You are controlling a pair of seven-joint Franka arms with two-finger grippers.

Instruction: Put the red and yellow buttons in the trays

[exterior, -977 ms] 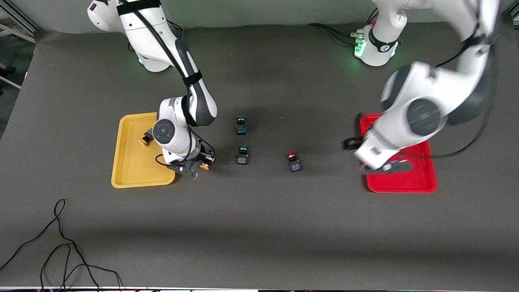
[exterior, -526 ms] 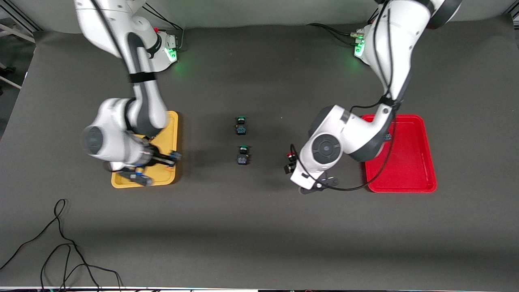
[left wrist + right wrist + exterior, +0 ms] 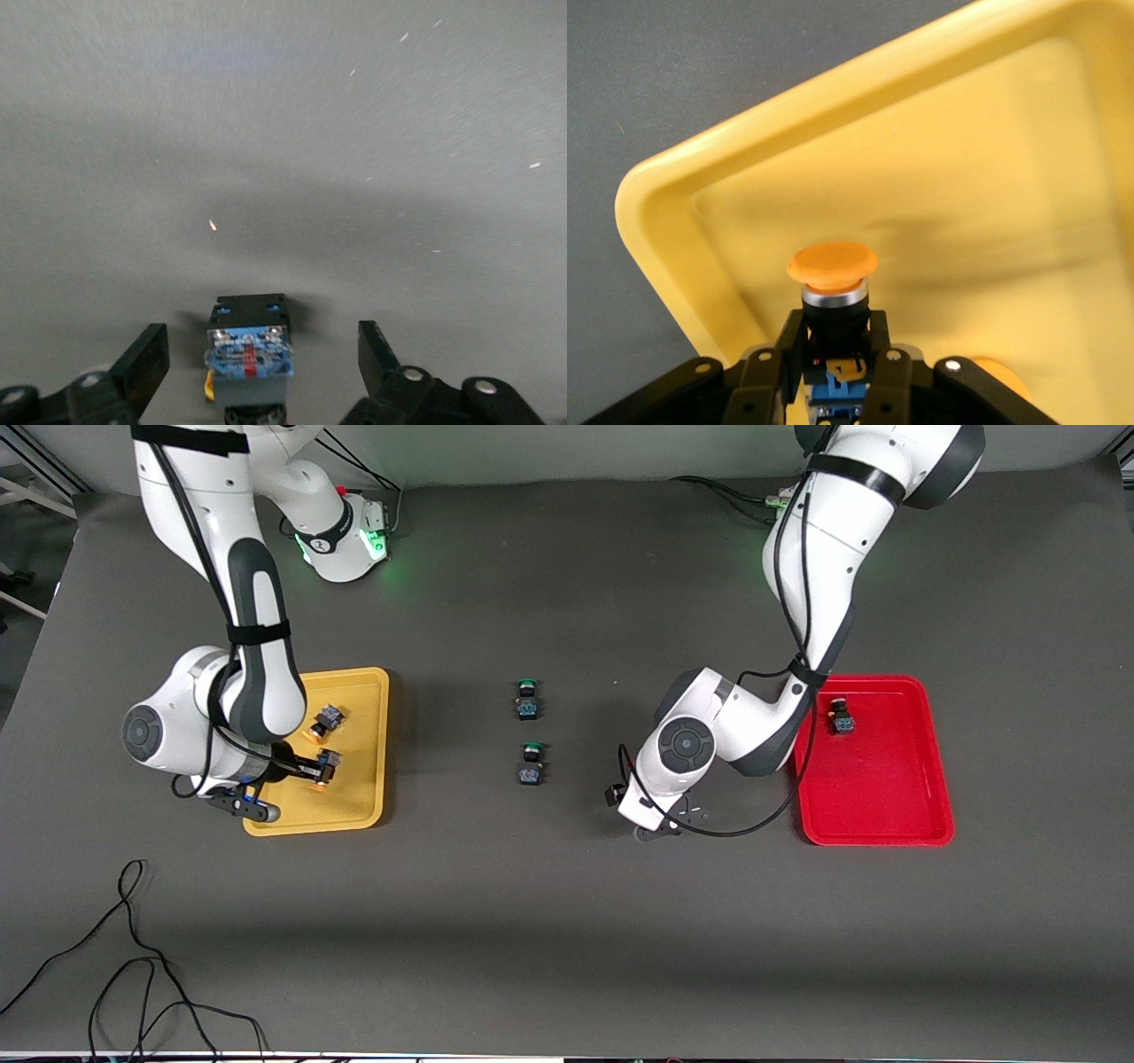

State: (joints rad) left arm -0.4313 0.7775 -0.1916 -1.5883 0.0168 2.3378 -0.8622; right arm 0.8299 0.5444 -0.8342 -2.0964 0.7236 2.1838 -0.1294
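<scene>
My right gripper (image 3: pixel 310 772) is shut on a yellow button (image 3: pixel 324 769) and holds it over the yellow tray (image 3: pixel 359 802). In the right wrist view the fingers (image 3: pixel 793 341) clamp its black body under the orange cap (image 3: pixel 833 264), above the tray's corner (image 3: pixel 656 230). A second yellow button (image 3: pixel 324 721) lies in that tray. My left gripper (image 3: pixel 634 813) is low over the table between the green buttons and the red tray (image 3: pixel 886 788). It is open, with a black-and-blue button (image 3: pixel 250 350) between its fingers (image 3: pixel 142 367); the arm hides this button in the front view. One red button (image 3: pixel 840 716) lies in the red tray.
Two green-capped buttons (image 3: pixel 527 698) (image 3: pixel 531 764) stand mid-table between the trays. A black cable (image 3: pixel 133 957) loops on the table near the front camera at the right arm's end.
My right arm carried the yellow button from the table beside the yellow tray to over it. My left arm swung from the red tray to the red button on the table.
</scene>
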